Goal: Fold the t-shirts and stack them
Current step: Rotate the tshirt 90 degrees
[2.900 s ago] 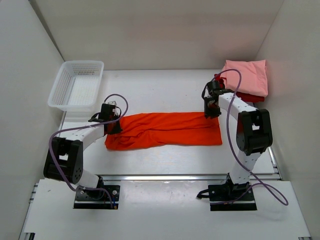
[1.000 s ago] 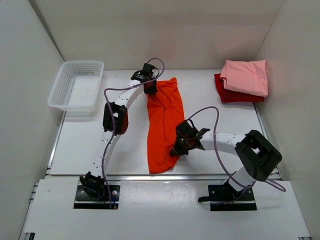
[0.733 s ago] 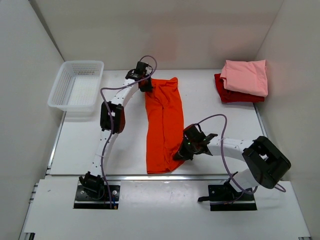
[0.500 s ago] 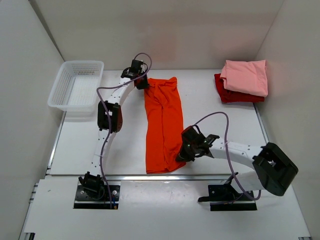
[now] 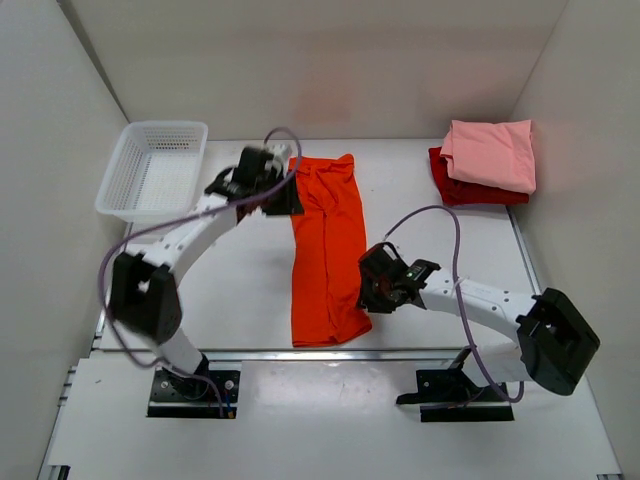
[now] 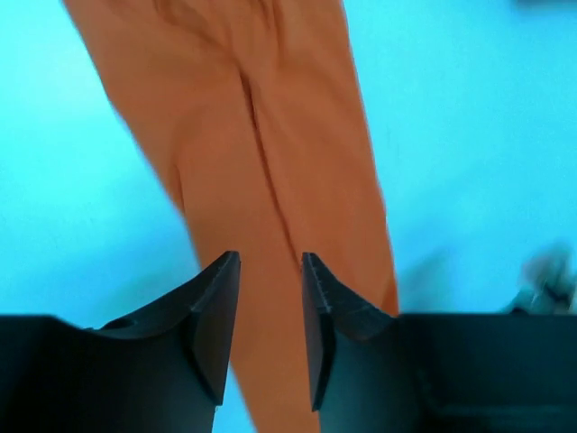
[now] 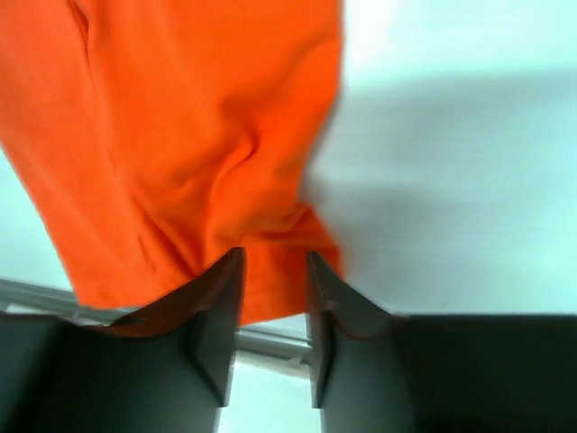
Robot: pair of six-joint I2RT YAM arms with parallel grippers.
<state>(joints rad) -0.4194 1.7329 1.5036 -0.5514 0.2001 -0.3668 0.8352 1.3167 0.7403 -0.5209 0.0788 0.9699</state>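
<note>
I find the left tool [image 6: 270, 266] at shirt's [image 5: 325, 255] 11 o'clock, the right tool [image 7: 275, 262] at 4; both narrow, empty.

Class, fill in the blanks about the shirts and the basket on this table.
1. The folded shirt lying on top of the dark red shirt is ____.
2. The long shirt stretched out in the middle of the table is ____.
3. The white basket stands in the far ____ corner of the table.
Missing words: pink; orange; left.
</note>
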